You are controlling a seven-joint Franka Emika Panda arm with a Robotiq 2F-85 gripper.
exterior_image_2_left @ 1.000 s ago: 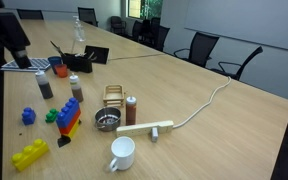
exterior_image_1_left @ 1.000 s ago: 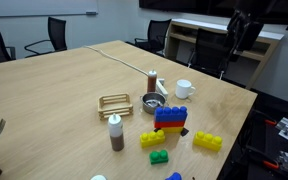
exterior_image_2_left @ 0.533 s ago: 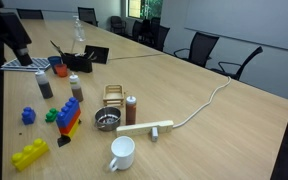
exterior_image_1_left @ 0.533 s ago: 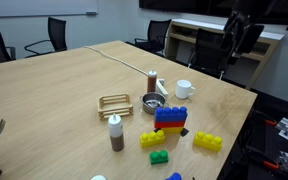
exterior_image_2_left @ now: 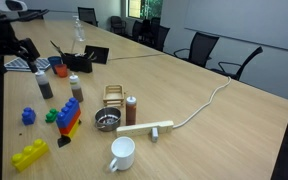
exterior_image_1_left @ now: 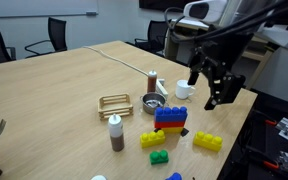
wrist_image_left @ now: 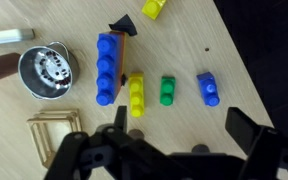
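My gripper (exterior_image_1_left: 216, 88) hangs open and empty, well above the table near its edge, between a white mug (exterior_image_1_left: 184, 89) and a yellow block (exterior_image_1_left: 207, 141). In the wrist view the gripper (wrist_image_left: 182, 123) looks straight down at a row of small blocks: yellow (wrist_image_left: 137, 93), green (wrist_image_left: 168, 90) and blue (wrist_image_left: 209, 88). Beside them lies a long blue block (wrist_image_left: 105, 68) on a red and yellow stack (exterior_image_1_left: 170, 120). In an exterior view the gripper (exterior_image_2_left: 26, 48) is a dark shape at the far left.
A metal bowl (wrist_image_left: 46, 68), a wooden rack (exterior_image_1_left: 114, 102), a brown shaker (exterior_image_1_left: 152, 80) and a bottle (exterior_image_1_left: 115, 132) stand mid-table. A power strip (exterior_image_2_left: 149, 128) with its cable lies by the mug (exterior_image_2_left: 122, 153). Office chairs ring the table.
The arm has swung down from the far background to hover over the blocks by the table edge. The jaws stayed open. Nothing on the table moved.
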